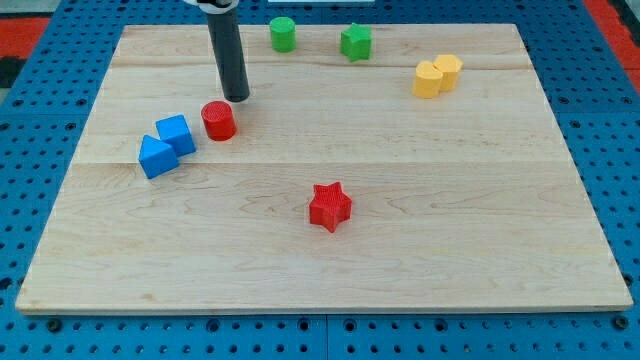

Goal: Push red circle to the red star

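The red circle (218, 120) stands on the wooden board at the view's upper left. The red star (329, 206) lies near the board's middle, well below and to the right of the circle. My tip (237, 98) rests on the board just above and slightly right of the red circle, a small gap apart from it.
A blue cube (176, 134) and a blue triangular block (156, 157) sit just left of the red circle. A green cylinder (283, 33) and a green star (355, 41) are at the top. Two yellow blocks (437, 76) are at the upper right.
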Motion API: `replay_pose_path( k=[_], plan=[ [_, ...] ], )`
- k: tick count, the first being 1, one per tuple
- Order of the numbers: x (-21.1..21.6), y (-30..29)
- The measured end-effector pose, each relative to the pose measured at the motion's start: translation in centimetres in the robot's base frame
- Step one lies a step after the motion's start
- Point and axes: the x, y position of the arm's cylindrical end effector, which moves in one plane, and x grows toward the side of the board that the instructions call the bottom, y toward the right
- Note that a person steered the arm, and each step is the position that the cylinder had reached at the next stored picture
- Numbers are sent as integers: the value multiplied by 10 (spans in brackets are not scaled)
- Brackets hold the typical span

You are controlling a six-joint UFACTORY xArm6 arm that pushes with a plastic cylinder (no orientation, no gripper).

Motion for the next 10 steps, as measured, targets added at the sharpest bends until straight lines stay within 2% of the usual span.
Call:
replay_pose_path(
  k=[1,2,3,6,7,8,9,10],
  plan=[
    [0,-37],
    [18,-56],
    [43,-36],
    [51,111],
    [57,125],
    [45,129],
    [30,112],
    [42,78]
  ],
)
